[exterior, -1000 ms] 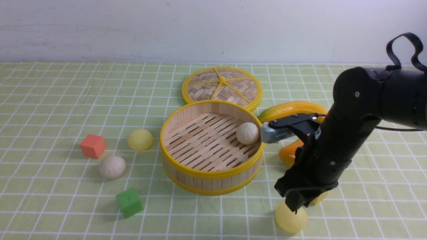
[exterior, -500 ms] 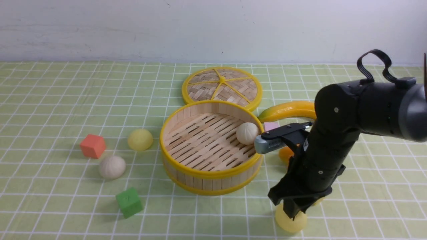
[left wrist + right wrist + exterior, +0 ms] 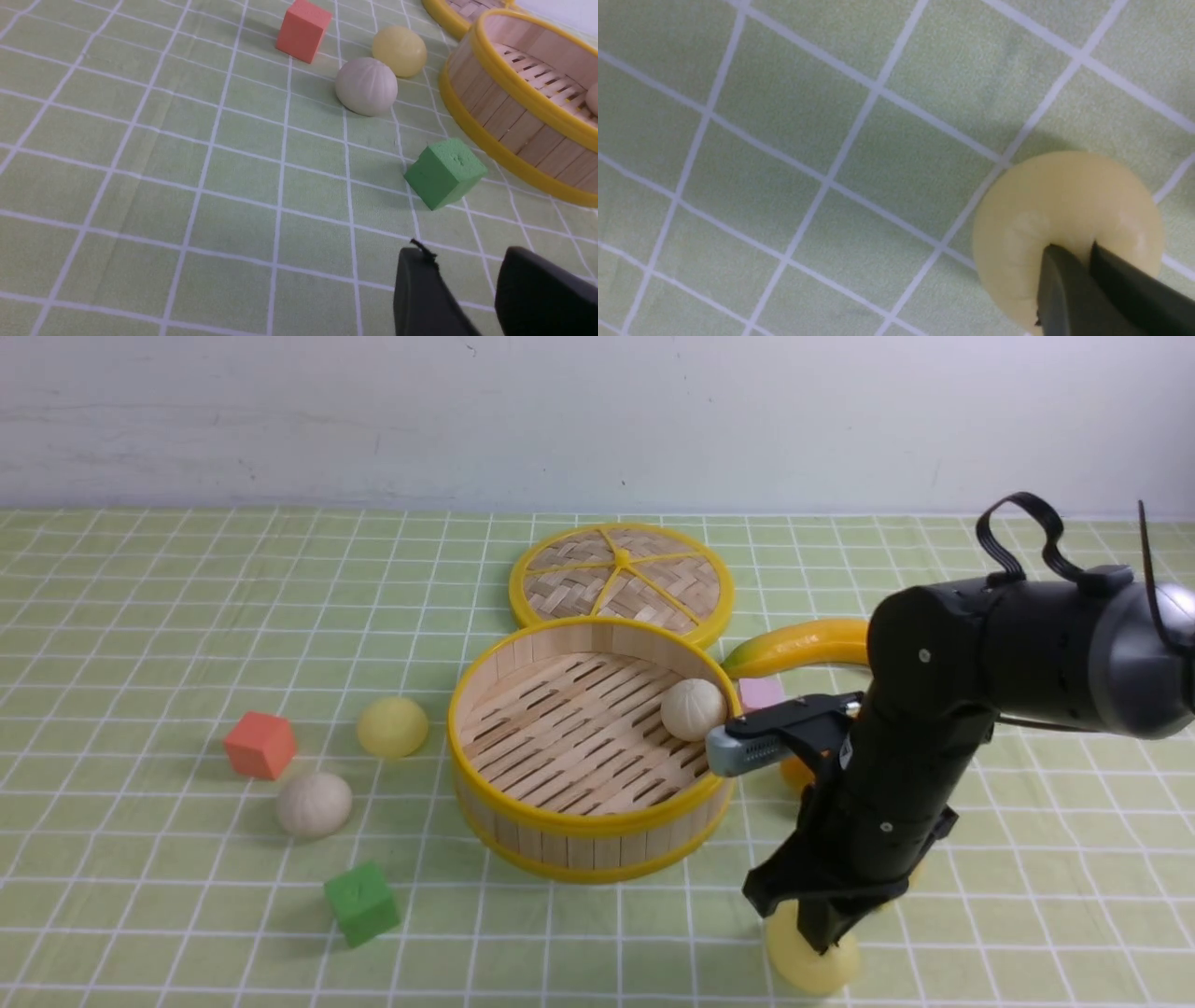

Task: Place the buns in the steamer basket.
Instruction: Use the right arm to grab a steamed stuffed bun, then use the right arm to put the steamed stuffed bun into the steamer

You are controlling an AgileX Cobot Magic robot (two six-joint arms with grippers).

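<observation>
The right gripper (image 3: 814,938), black and two-fingered, is reaching down over a round, pale yellow bun (image 3: 808,957) on the green, white-gridded tabletop (image 3: 597,952). Its fingertips are standing almost together, practically shut, and are overlapping the bun in the right wrist view; whether they are pinching any of it, I cannot tell. The bun is sitting outside the basket, to its right and nearer the camera in the front view

The left gripper (image 3: 472,254), also black, is showing only in its own wrist view, where its two fingers are standing apart with a clear gap, holding nothing between them

The round bamboo steamer basket (image 3: 593,868), slatted inside and rimmed in yellow, is standing open in the middle. One off-white, pleated bun (image 3: 693,709) is resting inside it, by the right-hand wall. Two more buns are lying on the tabletop to the left of the basket: a second pale yellow one (image 3: 393,728) and a second off-white one (image 3: 315,805), the latter near a red cube (image 3: 260,745). A green cube (image 3: 362,903) is sitting nearer the camera

The flat woven lid (image 3: 653,583) with yellow ribs is lying just behind the basket. Towards the right, a yellow banana with a green tip (image 3: 803,647) is lying near a pink block (image 3: 761,693), and a glossy orange mango (image 3: 796,773) is partly hiding behind the right arm
</observation>
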